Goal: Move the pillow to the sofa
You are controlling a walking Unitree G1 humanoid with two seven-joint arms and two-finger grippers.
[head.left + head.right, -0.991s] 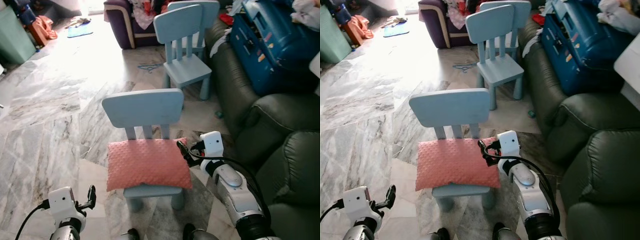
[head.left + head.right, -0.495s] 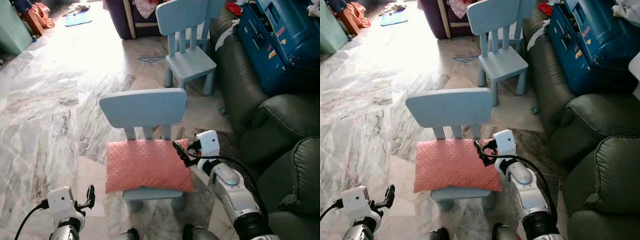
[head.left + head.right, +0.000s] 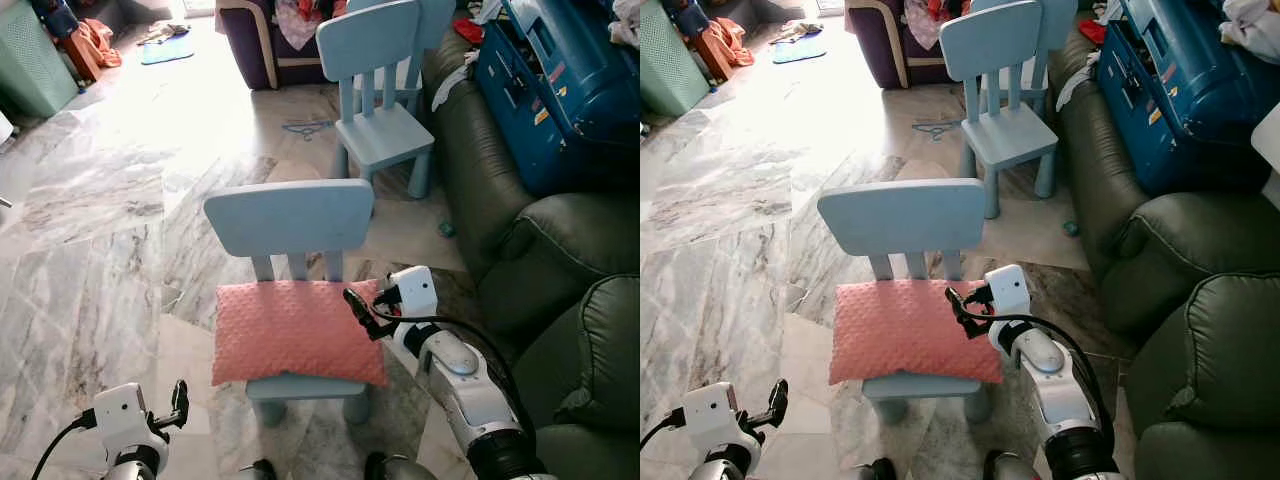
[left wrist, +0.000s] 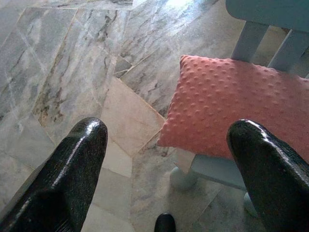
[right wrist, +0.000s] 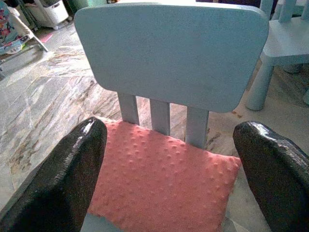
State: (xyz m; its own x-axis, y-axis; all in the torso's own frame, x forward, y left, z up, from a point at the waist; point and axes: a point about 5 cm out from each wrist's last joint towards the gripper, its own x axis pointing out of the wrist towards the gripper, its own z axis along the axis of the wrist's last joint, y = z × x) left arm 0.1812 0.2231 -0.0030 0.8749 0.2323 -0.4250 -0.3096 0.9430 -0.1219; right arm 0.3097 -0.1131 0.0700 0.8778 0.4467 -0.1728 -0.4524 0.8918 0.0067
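— Where's the pillow [image 3: 296,331]?
— Flat on the chair [image 3: 290,216] seat, just ahead of my right gripper [image 3: 362,313], fingers spread wide to take its corner. My left gripper [image 3: 178,402] hangs low, also wide.

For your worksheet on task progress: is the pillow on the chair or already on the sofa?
On the chair. The pillow lies flat on the chair seat; the sofa stands apart on the right. The right gripper hovers open at its edge.

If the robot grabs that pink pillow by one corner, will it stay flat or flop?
The pillow looks soft and puffy, with a dimpled fleece cover, so it will probably sag from a corner grip. It is likely light for its size. Its edges overhang the small blue chair, so a push might slide it off.
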